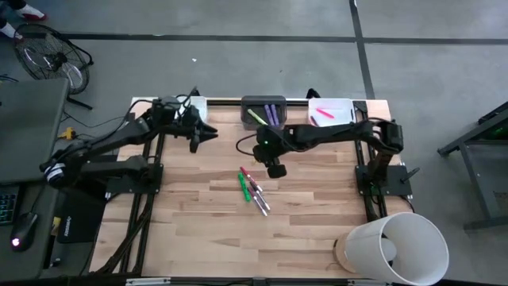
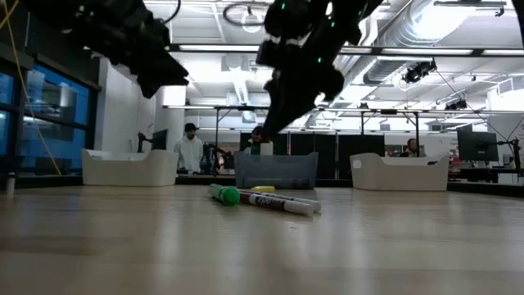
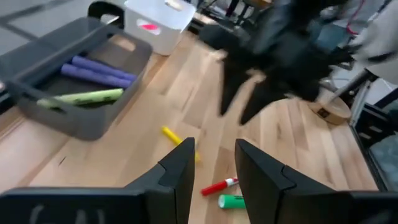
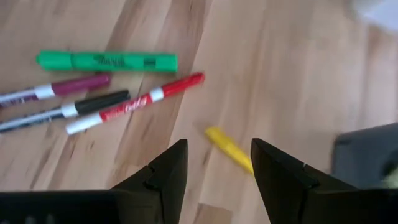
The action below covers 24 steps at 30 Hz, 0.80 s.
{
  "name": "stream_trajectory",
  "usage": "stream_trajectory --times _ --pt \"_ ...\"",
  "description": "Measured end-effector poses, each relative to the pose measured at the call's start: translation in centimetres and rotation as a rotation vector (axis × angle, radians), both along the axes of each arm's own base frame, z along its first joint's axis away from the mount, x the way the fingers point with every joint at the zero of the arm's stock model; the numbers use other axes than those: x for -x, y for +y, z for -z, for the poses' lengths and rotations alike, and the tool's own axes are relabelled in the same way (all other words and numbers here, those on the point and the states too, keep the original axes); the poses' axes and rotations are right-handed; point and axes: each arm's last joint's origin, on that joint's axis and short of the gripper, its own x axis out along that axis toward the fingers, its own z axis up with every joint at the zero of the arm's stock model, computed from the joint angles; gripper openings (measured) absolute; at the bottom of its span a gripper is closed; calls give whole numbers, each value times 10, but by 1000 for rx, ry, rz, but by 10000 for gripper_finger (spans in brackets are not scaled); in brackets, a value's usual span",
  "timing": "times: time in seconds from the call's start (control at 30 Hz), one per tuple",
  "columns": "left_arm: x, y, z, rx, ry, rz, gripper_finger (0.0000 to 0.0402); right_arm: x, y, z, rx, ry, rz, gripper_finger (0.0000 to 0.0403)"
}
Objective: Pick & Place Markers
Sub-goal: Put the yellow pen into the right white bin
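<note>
Right gripper (image 4: 214, 165) hangs spread and empty above a yellow marker (image 4: 229, 148); left gripper (image 3: 210, 168), also spread, moves near the grey bin (image 3: 74, 115)

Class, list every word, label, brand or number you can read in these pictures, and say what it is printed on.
Green highlighter: dark print along the barrel, too blurred to read.
Red marker: white lettering on the barrel, too small to read.
Purple marker and black marker: no readable print.
Bins, table and room behind: no readable text.
</note>
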Motion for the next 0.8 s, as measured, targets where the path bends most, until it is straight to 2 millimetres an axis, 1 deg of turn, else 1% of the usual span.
stream_trajectory --times 0.1,0.17,0.3,0.4,0.57,0.7,0.8 --pt "3 -10 -6 -19 -25 24 113 0 -12 10 -33 30 -2 165" --pt "5 -16 -9 -25 -28 29 113 1 -19 13 -44 37 -19 165" --pt "11 -27 -12 -20 -17 26 113 2 -30 16 -4 39 -96 165" --pt "15 -36 -12 -19 2 43 113 1 -34 19 52 40 -176 165" --pt "18 -51 -14 -20 8 60 113 -3 -37 34 106 63 -277 165" --pt "19 -60 -17 -44 -5 73 113 -6 -43 47 131 81 -307 165" --pt "20 -65 -19 -50 -14 71 113 -7 -50 53 142 80 -308 165"
